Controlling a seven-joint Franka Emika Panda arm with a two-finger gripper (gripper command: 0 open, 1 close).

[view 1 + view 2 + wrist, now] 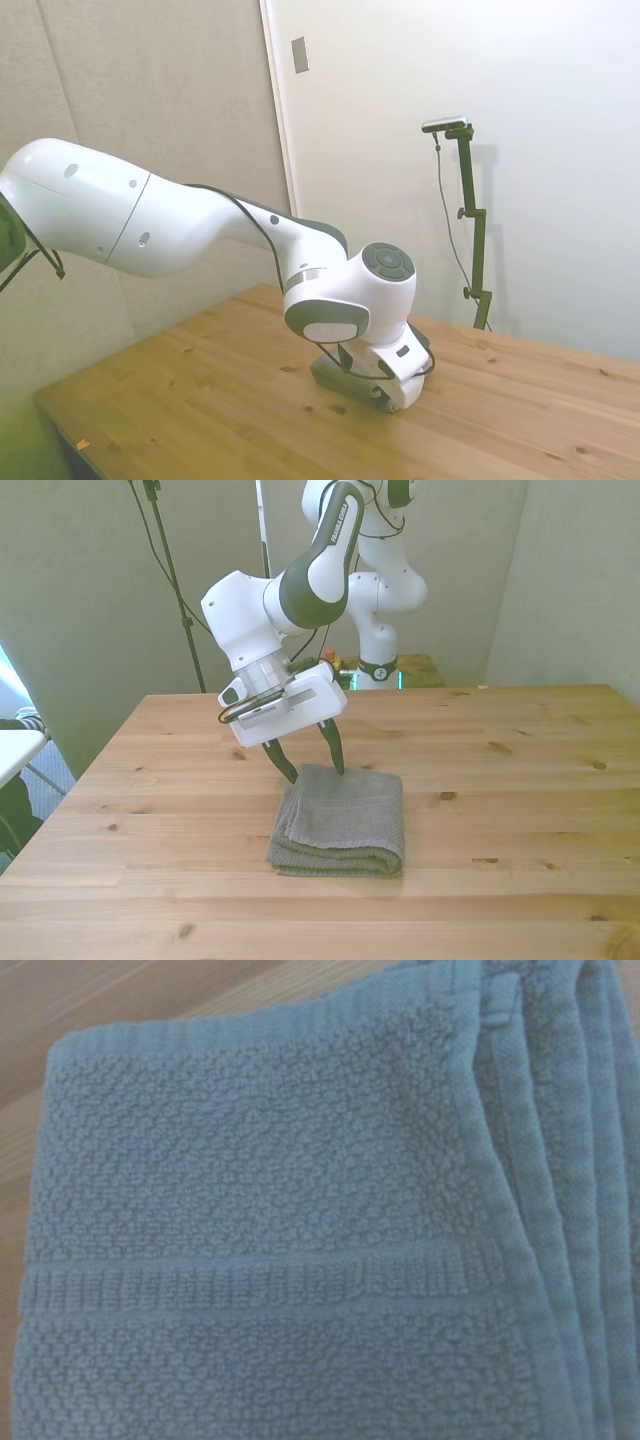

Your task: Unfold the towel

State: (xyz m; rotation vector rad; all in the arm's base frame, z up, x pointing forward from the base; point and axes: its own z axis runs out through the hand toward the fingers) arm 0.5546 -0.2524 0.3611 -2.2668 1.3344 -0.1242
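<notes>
The grey towel (342, 822) lies folded in several layers on the wooden table (520, 780), near the middle. My gripper (315, 772) stands open over the towel's far edge, its two dark fingertips (337, 763) spread apart and touching or just above the cloth, nothing held between them. In the side view only a strip of the towel (330, 376) shows beneath the wrist housing, and the fingers are hidden. The wrist view is filled by the towel (280, 1230), with its stacked layered edges running along one side.
Bare table top (200, 400) surrounds the towel on all sides. A wall and door frame stand behind the table in the side view.
</notes>
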